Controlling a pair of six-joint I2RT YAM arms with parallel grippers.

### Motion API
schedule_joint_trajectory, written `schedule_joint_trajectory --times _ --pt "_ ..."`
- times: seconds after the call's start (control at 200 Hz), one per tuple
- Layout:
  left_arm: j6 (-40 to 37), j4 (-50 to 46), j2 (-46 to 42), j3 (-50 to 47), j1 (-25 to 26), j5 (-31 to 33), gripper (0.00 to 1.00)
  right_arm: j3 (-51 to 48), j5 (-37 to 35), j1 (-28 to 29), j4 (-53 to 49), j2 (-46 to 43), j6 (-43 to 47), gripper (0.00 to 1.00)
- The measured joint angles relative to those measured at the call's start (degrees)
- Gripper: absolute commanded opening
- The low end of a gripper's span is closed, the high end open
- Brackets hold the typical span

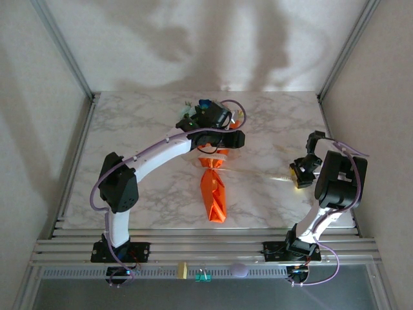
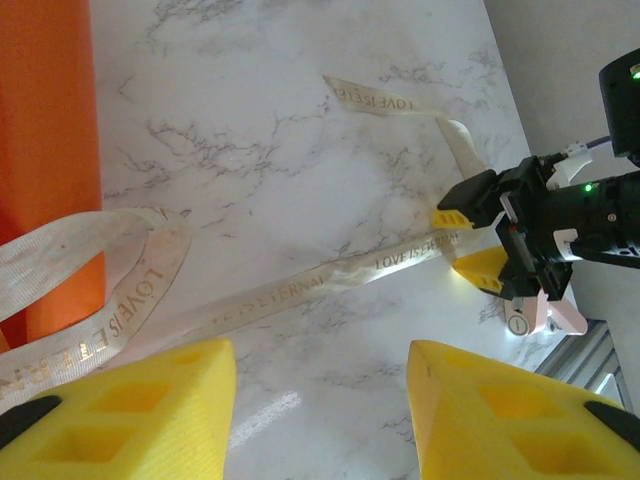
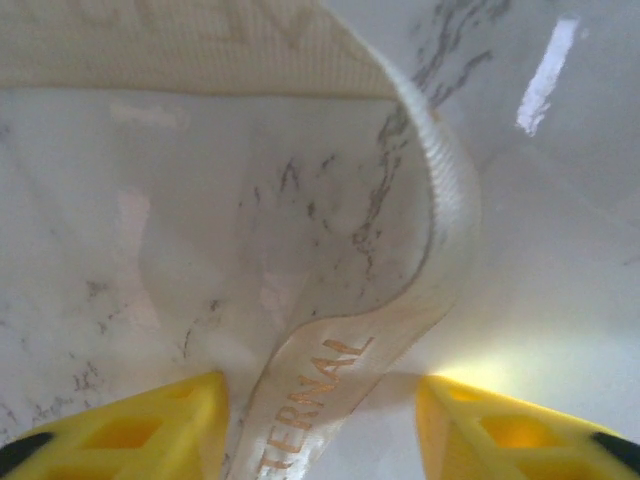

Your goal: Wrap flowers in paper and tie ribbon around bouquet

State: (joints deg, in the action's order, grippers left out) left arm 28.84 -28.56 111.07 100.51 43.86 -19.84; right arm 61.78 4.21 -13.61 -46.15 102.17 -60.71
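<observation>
Ribbon (image 2: 300, 285) | we see it run from bouquet (image 1: 213, 190) toward tabletop (image 1: 129, 168) right edge | passing through half-open right gripper (image 3: 320, 420), unpinched | left gripper (image 2: 320, 400) half-open, empty

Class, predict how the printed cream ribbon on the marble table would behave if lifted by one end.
The cream-white printed ribbon will probably hang limp: it loops and twists across the marble table. It looks thin and narrow, so it is likely very light. Pushing would probably just buckle it.
</observation>
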Motion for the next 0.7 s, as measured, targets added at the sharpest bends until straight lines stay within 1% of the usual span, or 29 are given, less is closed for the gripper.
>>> schedule_joint_trajectory --times 0.12,0.17,0.29,0.395,0.465,0.601,0.701 --pt "-0.44 -0.02 0.00 0.00 0.24 0.13 0.47 2.43 0.11 0.81 -0.61 1.75 -0.70 0.10" --pt "-0.61 -0.02 0.00 0.00 0.33 0.17 0.47 2.69 -0.17 1.40 -0.50 1.88 -0.28 0.00" --pt "-1.16 -0.02 0.00 0.00 0.37 0.22 0.47 2.32 -1.49 2.80 -0.20 1.16 -0.94 0.00" --pt "-1.92 0.00 0.00 -0.02 0.37 0.20 0.50 0.76 -2.14 6.32 -0.74 -2.99 -1.42 0.00" --pt "-2.71 0.39 0.00 -0.31 0.46 0.20 0.51 0.72 -2.73 10.10 -1.97 -7.76 -1.55 0.00" --pt "-5.18 0.55 0.00 -1.20 0.68 0.17 0.53 2.78 -2.47 19.41 -5.75 -17.90 -1.97 0.00" --pt "-7.54 1.70 -0.26 -2.82 0.70 0.02 0.58 4.55 -1.27 24.96 -8.81 -24.50 -3.32 0.00"
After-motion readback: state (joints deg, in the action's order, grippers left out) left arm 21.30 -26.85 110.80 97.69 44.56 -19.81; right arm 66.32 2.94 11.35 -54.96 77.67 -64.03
